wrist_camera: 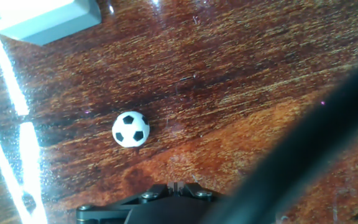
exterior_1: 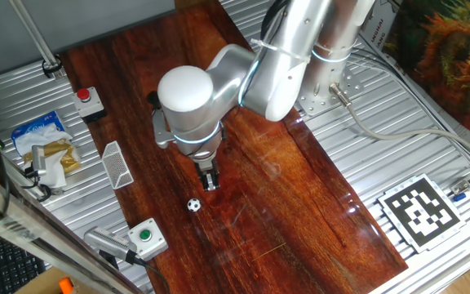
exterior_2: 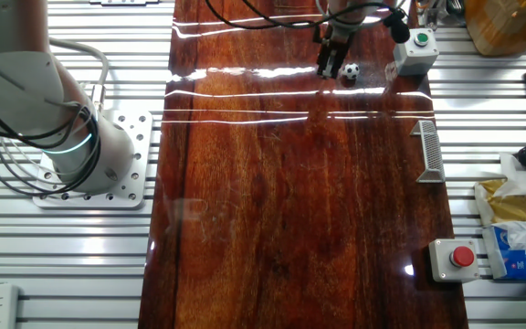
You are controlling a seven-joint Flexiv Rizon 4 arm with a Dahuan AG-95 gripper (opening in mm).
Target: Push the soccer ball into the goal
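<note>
Broad dark wood tabletop [exterior_1: 300, 188], glossy and smooth, apt to let a small ball roll freely. Arm [exterior_1: 243, 77] folded low over the middle of it, wrist pointing straight down, presumably to bring the fingers to ball height for a shove rather than a grasp. Grey box with green button [exterior_1: 147, 238] at the near edge in one fixed view, box with red button [exterior_1: 88, 100] at the far left, both out of the likely rolling line. Goal [exterior_1: 117, 164] upright at the left border of the wood, mesh face turned toward the open surface, well apart from the ball. Gripper [exterior_1: 210, 181] just above the wood, jaws seemingly pressed together into one narrow blade, though too small to tell for certain; nothing pinched. Soccer ball [exterior_1: 193, 205] loose on the wood, just beside the fingertips, not touching, between gripper and green-button box; seen a little left of centre in the hand view [wrist_camera: 130, 129].
</note>
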